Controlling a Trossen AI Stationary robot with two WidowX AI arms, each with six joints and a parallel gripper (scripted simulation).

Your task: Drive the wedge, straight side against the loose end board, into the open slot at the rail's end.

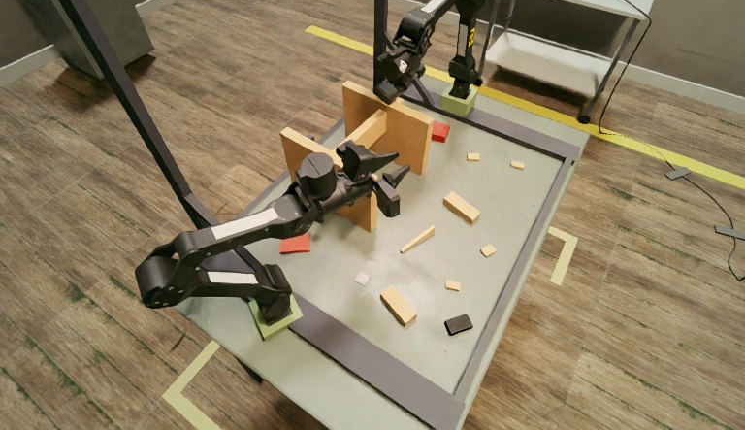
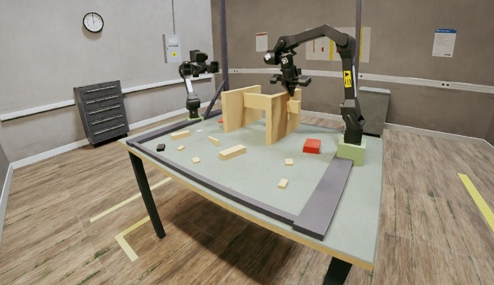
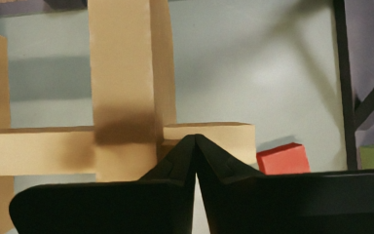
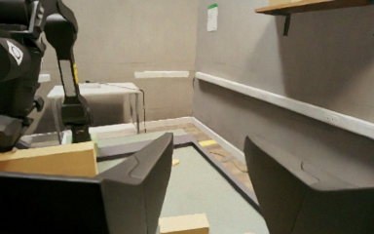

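My left gripper [image 2: 292, 94] [image 3: 194, 141] is shut with nothing between its fingertips. It stands just outside the loose end board [image 1: 408, 134] [image 2: 279, 121] [image 3: 122, 63], over the rail's protruding end [image 2: 295, 106] [image 3: 224, 138]. A thin wedge [image 2: 289, 115] shows its lower part below that rail end, beside the board; its top is mostly hidden by the fingers. The rail [image 1: 365, 129] [image 2: 255, 100] [image 3: 44, 151] joins this board to the other end board [image 1: 359, 211] [image 2: 233, 112]. Both boards stand upright. My right gripper [image 1: 403, 161] [image 4: 208, 141] is partly open and empty, above the table near the other board. The wedge at that end is hidden.
A tapered stick [image 1: 417, 240] [image 2: 213, 140] lies on the table among wood blocks [image 1: 461, 207] [image 1: 398, 305] and small pieces. Red blocks [image 1: 439, 131] [image 1: 295, 243] lie outside the two boards. A black block [image 1: 458, 324] lies near the front corner.
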